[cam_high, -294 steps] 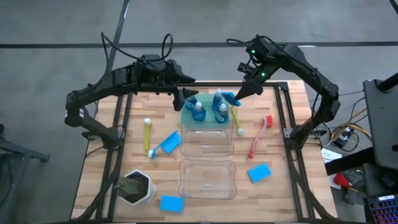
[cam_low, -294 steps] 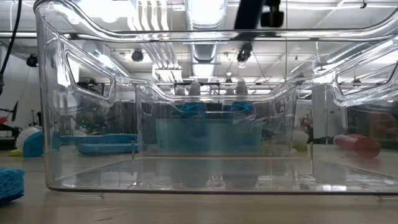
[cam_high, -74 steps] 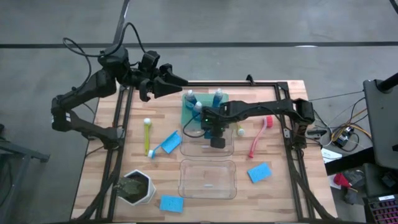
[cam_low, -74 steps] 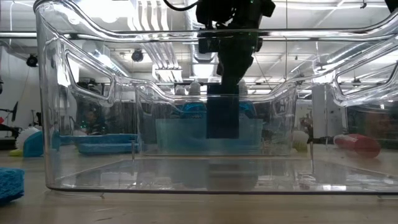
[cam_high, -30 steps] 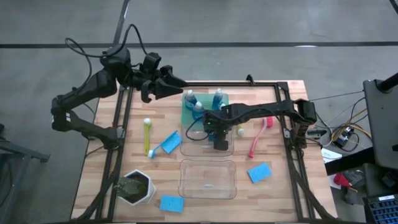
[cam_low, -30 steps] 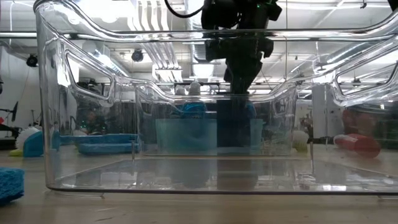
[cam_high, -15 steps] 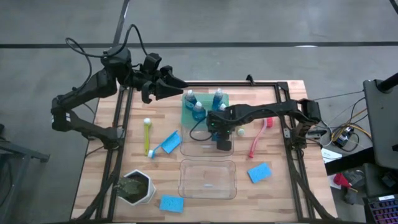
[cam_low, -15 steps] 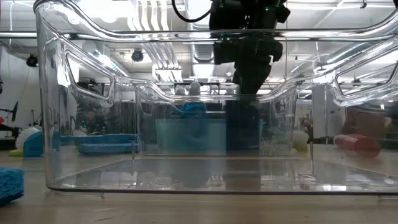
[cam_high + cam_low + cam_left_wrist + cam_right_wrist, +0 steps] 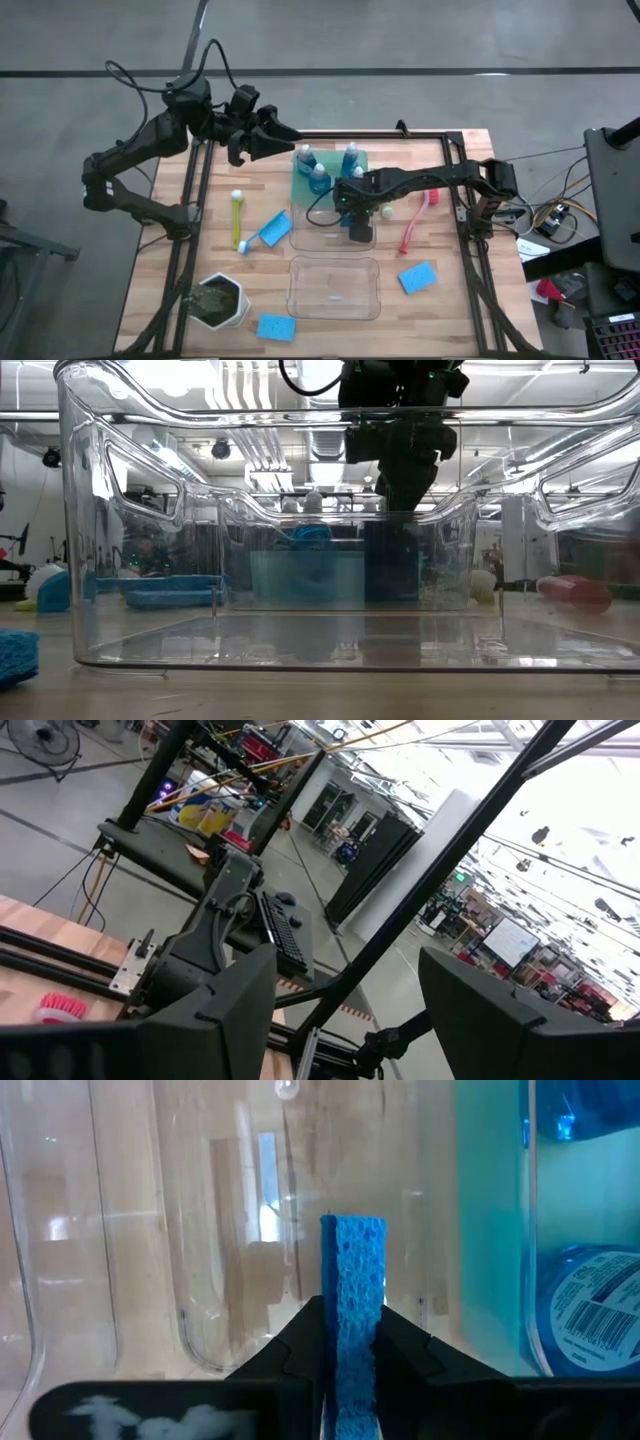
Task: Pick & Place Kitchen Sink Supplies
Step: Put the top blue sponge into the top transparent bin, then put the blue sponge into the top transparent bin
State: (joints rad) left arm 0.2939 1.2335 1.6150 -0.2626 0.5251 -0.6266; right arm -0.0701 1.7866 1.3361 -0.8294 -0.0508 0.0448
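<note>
The right gripper [image 9: 359,232] is lowered into the upper clear bin [image 9: 312,240] at table centre, toward its 3 o'clock side. Its fingers [image 9: 300,1342] are seen pressed on a blue sponge [image 9: 354,1308], held on edge between them, in the right wrist view. Four bottles [image 9: 319,178] stand on the green tray [image 9: 298,188] at 12 o'clock of that bin. Other sponges lie at 9 o'clock [image 9: 273,229], 4 o'clock [image 9: 417,277] and 7 o'clock [image 9: 275,327]. The left gripper [image 9: 283,132] is held above the table's 11 o'clock edge, fingers [image 9: 210,1020] spread apart, nothing between them.
</note>
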